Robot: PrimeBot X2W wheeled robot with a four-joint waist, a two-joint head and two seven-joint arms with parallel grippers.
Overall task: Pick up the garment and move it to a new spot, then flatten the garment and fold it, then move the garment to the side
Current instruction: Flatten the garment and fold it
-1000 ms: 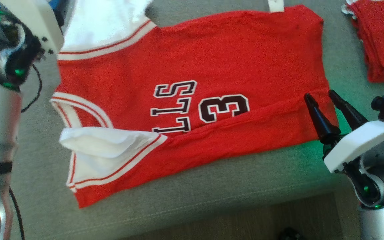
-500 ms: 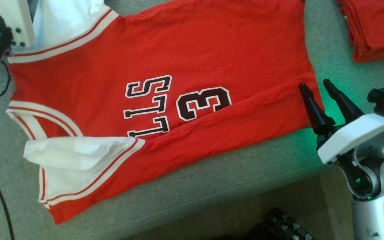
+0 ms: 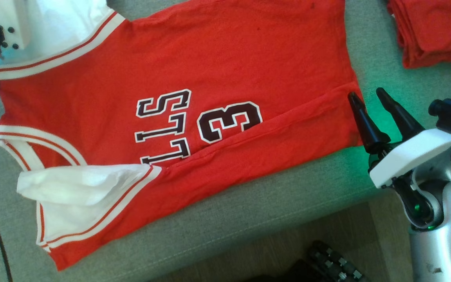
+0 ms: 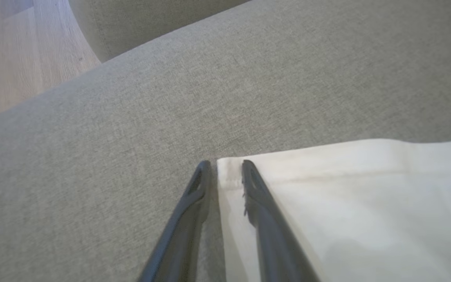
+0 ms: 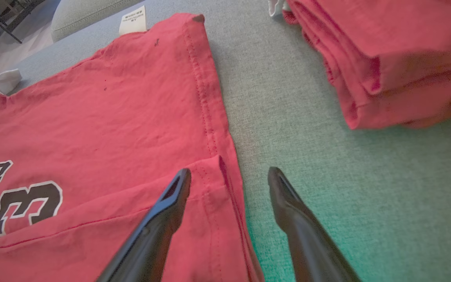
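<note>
The garment [image 3: 210, 70] is a red jersey with white sleeves and dark lettering, spread flat on a grey cushion [image 3: 249, 219]; its near long edge is folded over. In the left wrist view my left gripper [image 4: 226, 162] has its jaws narrowed to a small gap astride the corner of a white sleeve [image 4: 347, 196]. One finger rests on the fabric, the other on the cushion beside it. My right gripper [image 3: 366, 94] stands open at the hem corner. Its left finger [image 5: 170, 203] is over the red cloth [image 5: 112, 117], its right finger over bare cushion.
A stack of folded red garments [image 3: 433, 31] lies at the far right, also close to my right gripper [image 5: 229, 171] in its wrist view. The cushion's front edge drops to wooden floor [image 3: 280, 254], where a dark object [image 3: 331, 266] sits.
The head camera has shifted, sliding the whole picture left and up. The right gripper keeps its place at the hem corner. The garment lies as before.
</note>
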